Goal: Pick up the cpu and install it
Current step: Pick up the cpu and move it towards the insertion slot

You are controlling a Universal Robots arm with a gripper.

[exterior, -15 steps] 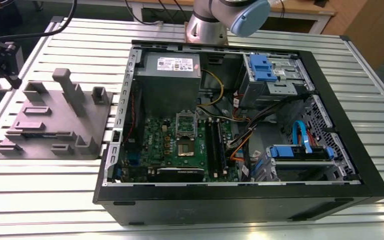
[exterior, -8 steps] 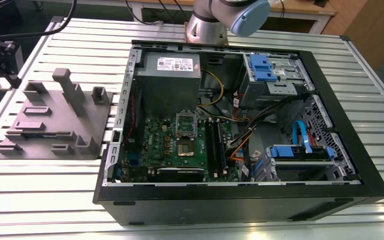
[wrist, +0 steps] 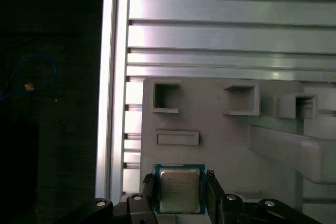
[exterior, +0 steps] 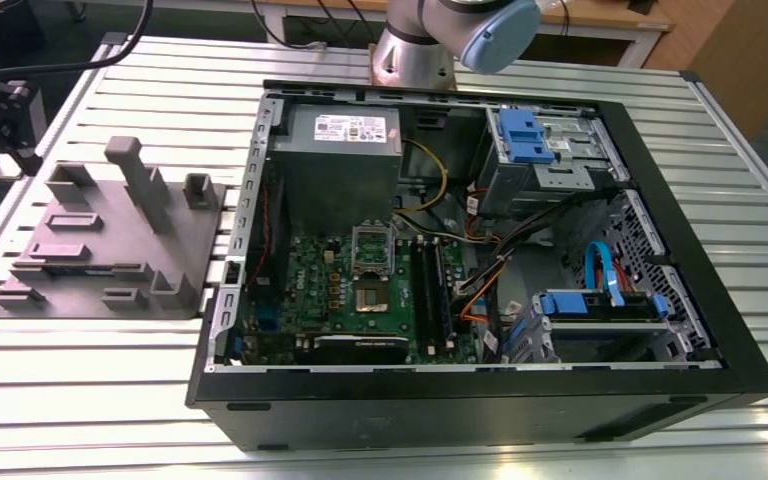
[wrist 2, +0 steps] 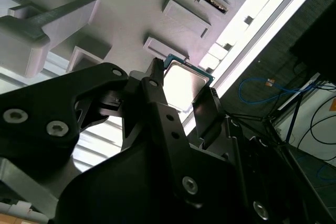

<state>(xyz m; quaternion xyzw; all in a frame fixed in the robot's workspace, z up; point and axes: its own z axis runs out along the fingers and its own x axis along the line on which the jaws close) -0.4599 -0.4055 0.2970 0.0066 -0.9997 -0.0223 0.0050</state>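
The ribbed aluminium table (exterior: 104,400) spans the exterior view. A grey plastic holder tray (exterior: 84,255) lies flat on it at the exterior view's left. An open black computer case (exterior: 491,405) lies on its side at centre and right, just beside the tray.

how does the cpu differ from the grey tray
The cpu is small; the tray is far larger. The cpu has a shiny metal top and green rim; the tray is matte grey. The cpu is flat; the tray has raised blocks and pockets. Both are straight-edged.
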